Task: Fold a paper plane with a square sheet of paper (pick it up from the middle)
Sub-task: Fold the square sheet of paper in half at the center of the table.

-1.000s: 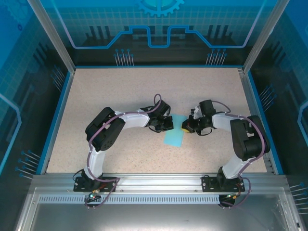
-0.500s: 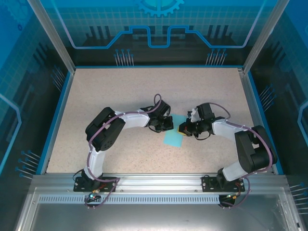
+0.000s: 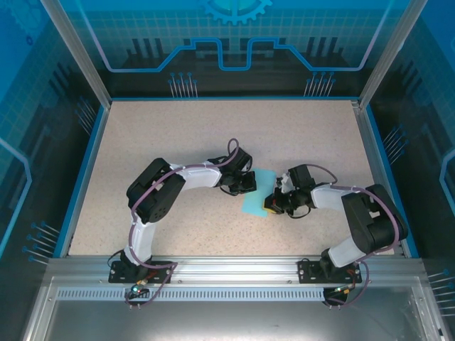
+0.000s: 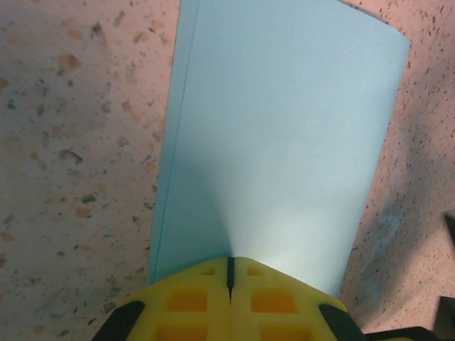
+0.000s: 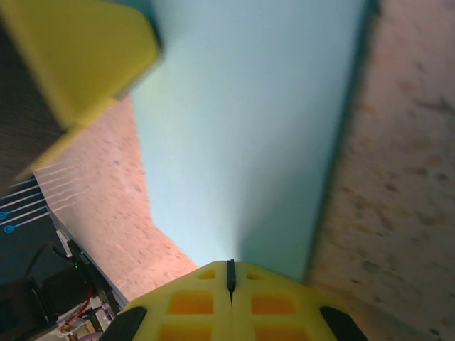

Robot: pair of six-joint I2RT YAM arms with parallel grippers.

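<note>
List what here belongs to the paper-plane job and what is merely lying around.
Job in hand: folded turquoise paper; left gripper, shut, on the paper; right gripper, shut, on the paper.

Just around: speckled table; blue enclosure panels; metal rail.

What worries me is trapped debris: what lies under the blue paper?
Speckled table shows all around the paper, which lies on it; the patch directly beneath is covered.

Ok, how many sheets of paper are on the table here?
1: a folded turquoise sheet of paper lies in the middle of the table, between the shut left gripper at its left edge and the shut right gripper at its right edge. Another could hide under it.
</note>
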